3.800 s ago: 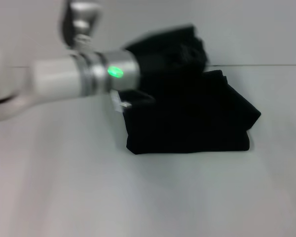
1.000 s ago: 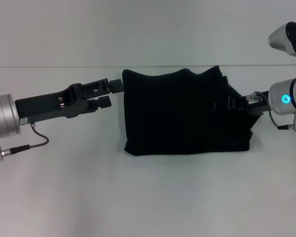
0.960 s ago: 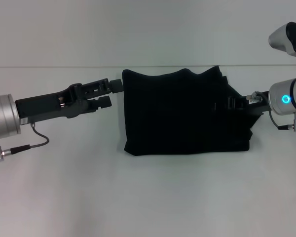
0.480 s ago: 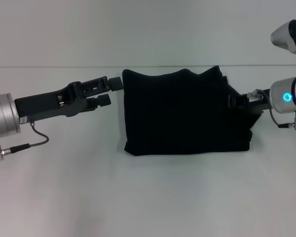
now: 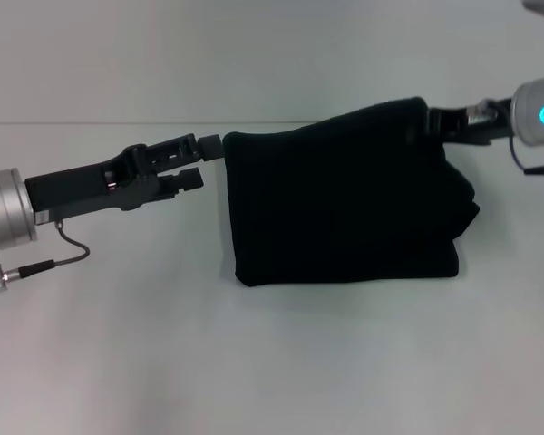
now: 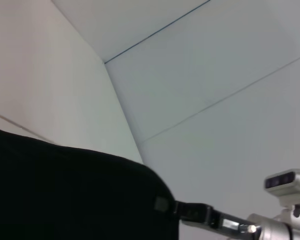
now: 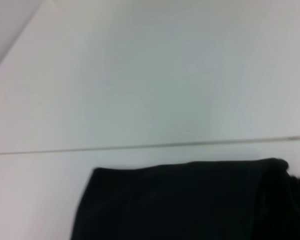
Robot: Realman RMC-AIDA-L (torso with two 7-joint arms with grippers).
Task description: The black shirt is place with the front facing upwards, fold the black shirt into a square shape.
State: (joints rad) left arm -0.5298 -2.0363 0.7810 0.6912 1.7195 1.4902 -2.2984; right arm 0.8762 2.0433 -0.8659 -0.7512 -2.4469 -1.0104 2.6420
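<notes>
The black shirt (image 5: 344,204) lies folded into a rough rectangle in the middle of the white table; its lettering and neck label are hidden. My right gripper (image 5: 432,122) is shut on the shirt's far right corner and holds it raised off the table. My left gripper (image 5: 202,160) is open at the shirt's far left corner, its fingers well above the table. The left wrist view shows the shirt (image 6: 65,195) close up with the right gripper (image 6: 179,207) pinching its corner. The right wrist view shows the shirt's raised edge (image 7: 180,200).
The white table (image 5: 272,362) stretches bare in front of the shirt and to both sides. A thin seam line (image 5: 100,123) runs across the back of the table. A grey cable (image 5: 63,254) hangs under my left wrist.
My right gripper has moved in and closed on the shirt's far right corner, lifting it. My left gripper has opened and moved sideways to the left corner.
</notes>
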